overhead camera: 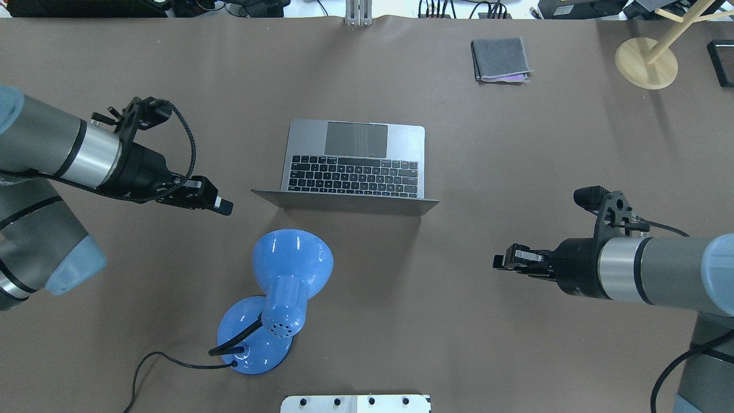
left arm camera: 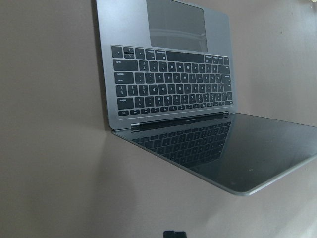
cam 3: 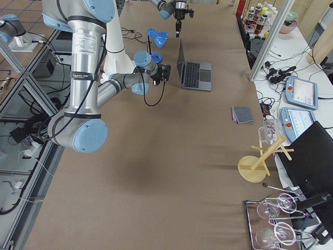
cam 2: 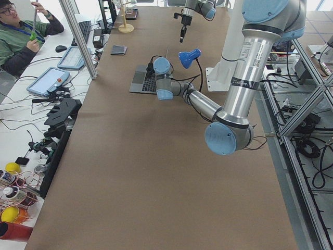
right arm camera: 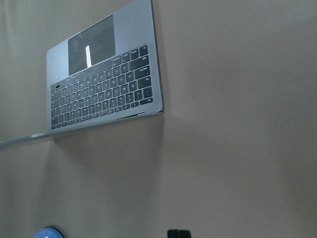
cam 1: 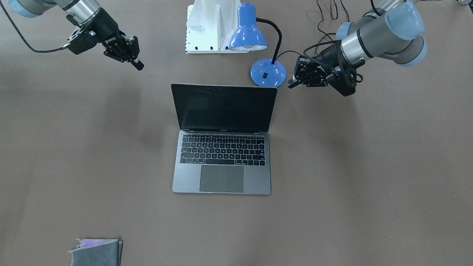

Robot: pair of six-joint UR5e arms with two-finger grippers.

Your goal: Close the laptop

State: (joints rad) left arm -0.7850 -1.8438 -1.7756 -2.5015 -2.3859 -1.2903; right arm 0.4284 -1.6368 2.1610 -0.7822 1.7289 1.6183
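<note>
The laptop (cam 1: 221, 162) is a slim grey one that lies open in the middle of the table, its dark screen raised and leaning back toward me. It also shows in the overhead view (overhead camera: 355, 155), the left wrist view (left arm camera: 168, 84) and the right wrist view (right arm camera: 104, 89). My left gripper (overhead camera: 227, 206) is shut and empty. It hovers beside the lid's left edge, a short way off. My right gripper (overhead camera: 498, 261) is shut and empty, off to the right of the lid and nearer to me. Neither touches the laptop.
A blue desk lamp (overhead camera: 275, 287) stands just behind the lid on my side, its cord trailing left. A folded grey cloth (overhead camera: 500, 59) lies at the far edge. A wooden stand (overhead camera: 645, 63) is at the far right. The white robot base (cam 1: 210, 26) is behind the lamp.
</note>
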